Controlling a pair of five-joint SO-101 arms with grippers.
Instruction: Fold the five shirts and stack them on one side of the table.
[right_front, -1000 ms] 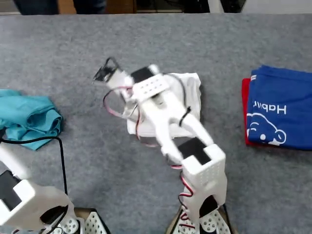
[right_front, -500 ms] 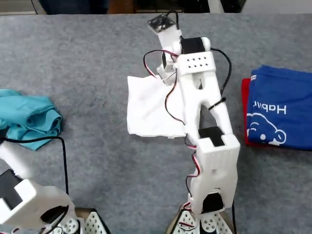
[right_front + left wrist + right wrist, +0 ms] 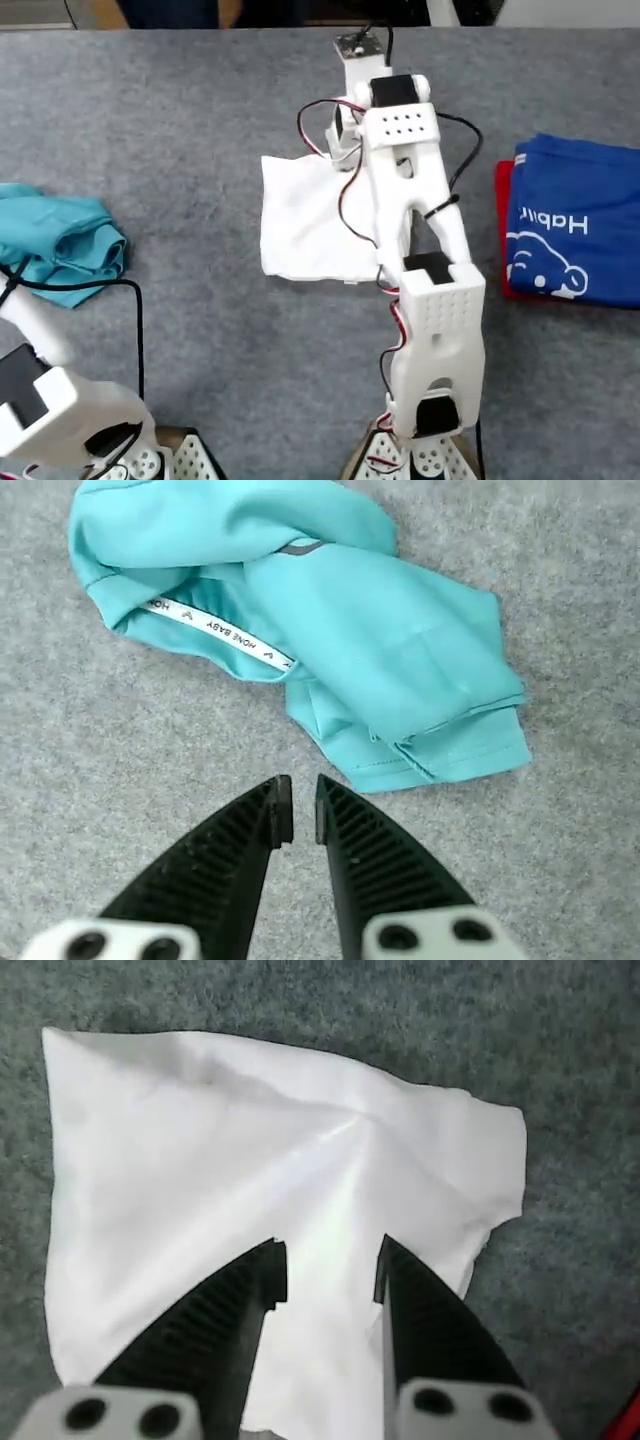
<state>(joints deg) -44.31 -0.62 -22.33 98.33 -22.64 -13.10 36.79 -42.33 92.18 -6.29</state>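
White cotton lies near the middle of the grey worktop [image 3: 180, 110]: the white shirt [image 3: 300, 225] is down to a rough square, its surface rumpled, with creases running to a small peak and one corner ragged. The right arm stretches from the near edge across the shirt's right side, and the right gripper [image 3: 330, 1250] hangs over the cloth with its jaws spread, grasping nothing; whether the tips touch the fabric cannot be told. At the left edge the teal shirt [image 3: 380, 650] sits in a crumpled heap, unfolded. The left gripper [image 3: 297, 785] is just beside it on the near side, jaws drawn almost together, with nothing between them. At the right edge a folded blue shirt [image 3: 575, 225] rests on a red shirt [image 3: 503, 200], so that side looks like the chosen stack.

The step in hand appears to be finishing the white shirt. To do it well, the right gripper should come down at an edge rather than on the middle peak, where a pinch would bunch the cloth. It should catch every layer at that edge, since loose ones would fall open. Lifting low and moving slowly should keep the square in shape until it is squared up on the blue shirt. The ragged corner may need tucking first.
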